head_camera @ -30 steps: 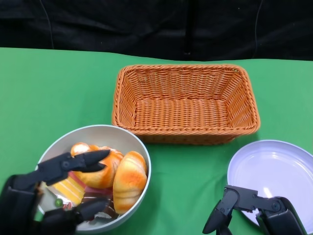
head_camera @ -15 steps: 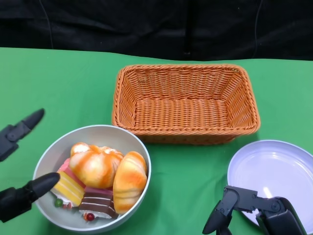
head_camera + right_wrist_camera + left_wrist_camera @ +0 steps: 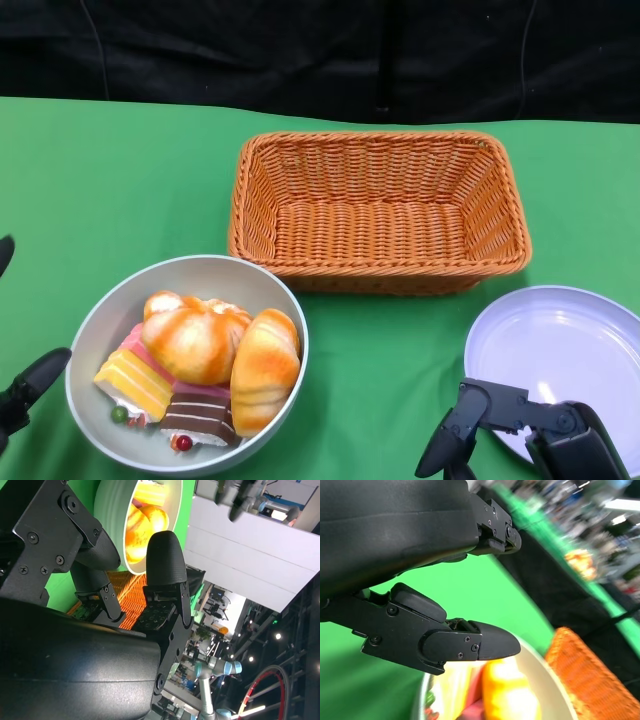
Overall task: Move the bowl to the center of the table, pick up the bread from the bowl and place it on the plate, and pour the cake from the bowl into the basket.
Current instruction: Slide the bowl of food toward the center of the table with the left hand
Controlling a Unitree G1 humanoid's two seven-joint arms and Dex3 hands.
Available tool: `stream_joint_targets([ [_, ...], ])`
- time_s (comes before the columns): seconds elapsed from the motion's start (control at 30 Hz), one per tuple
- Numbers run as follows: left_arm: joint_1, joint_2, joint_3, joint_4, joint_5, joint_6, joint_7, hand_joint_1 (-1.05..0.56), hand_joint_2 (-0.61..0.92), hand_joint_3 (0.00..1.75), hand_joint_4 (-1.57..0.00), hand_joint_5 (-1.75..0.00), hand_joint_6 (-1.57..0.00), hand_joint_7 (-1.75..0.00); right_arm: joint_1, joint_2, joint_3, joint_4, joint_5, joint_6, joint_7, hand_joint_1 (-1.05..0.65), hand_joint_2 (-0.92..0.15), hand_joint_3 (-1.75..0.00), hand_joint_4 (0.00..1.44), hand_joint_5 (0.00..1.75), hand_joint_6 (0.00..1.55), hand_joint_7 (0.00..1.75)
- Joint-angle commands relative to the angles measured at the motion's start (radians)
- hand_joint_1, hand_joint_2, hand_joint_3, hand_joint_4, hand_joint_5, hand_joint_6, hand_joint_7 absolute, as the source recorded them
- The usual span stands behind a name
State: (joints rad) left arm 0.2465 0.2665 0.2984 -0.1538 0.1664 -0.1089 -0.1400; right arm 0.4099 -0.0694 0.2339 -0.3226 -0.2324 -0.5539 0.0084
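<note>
- The bowl [image 3: 100,320] sits on the near left part of the green table [image 3: 120,180], holding two bread rolls [image 3: 265,368] and slices of cake [image 3: 135,385].
- The basket [image 3: 378,212] stands behind it at the middle; the plate [image 3: 560,350] lies near right.
- The left hand [image 3: 25,385] is beside the bowl, fingers spread, holding nothing.
- The right hand [image 3: 500,430] hovers at the plate's near edge, fingers nearly closed and empty.
- A black curtain [image 3: 320,50] backs the table; the right wrist view shows a lit hall with white walls.
</note>
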Motion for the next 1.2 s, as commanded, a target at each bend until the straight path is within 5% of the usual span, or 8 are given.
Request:
stream_joint_targets([
  [0.03,-0.012,0.034,-0.005,-0.02,-0.044,0.112,-0.048,-0.71,0.92,0.53,-0.09,-0.06,-0.1,0.0,0.008,-0.001,-0.004,-0.016,0.0,-0.002,-0.006,0.12,-0.12,-1.69,0.92,1.55,0.91,1.25],
  [0.3,-0.033,0.062,-0.022,-0.094,-0.125,0.451,-0.129,-0.65,0.92,0.48,-0.07,-0.05,-0.04,0.0,0.011,-0.001,-0.002,-0.023,0.007,0.004,-0.003,0.12,-0.11,-1.71,0.92,1.55,0.91,1.25],
  [0.5,-0.085,0.011,0.043,-0.118,-0.363,0.695,-0.166,-0.62,0.92,0.46,0.0,-0.01,0.0,0.0,0.014,-0.002,0.001,-0.032,0.01,0.011,-0.001,0.11,-0.11,-1.72,0.91,1.55,0.9,1.26],
  [0.83,-0.139,-0.094,0.157,-0.188,-0.673,0.955,-0.095,-0.62,0.92,0.52,0.0,0.0,0.0,0.0,0.03,0.004,0.014,-0.063,-0.006,0.024,-0.006,0.12,-0.11,-1.72,0.91,1.55,0.91,1.26],
  [1.2,-0.116,-0.159,0.137,-0.285,-0.825,1.107,-0.009,-0.64,0.92,0.53,0.0,0.0,0.0,0.0,0.038,0.004,0.026,-0.091,-0.012,0.045,-0.012,0.13,-0.1,-1.74,0.91,1.55,0.92,1.25],
])
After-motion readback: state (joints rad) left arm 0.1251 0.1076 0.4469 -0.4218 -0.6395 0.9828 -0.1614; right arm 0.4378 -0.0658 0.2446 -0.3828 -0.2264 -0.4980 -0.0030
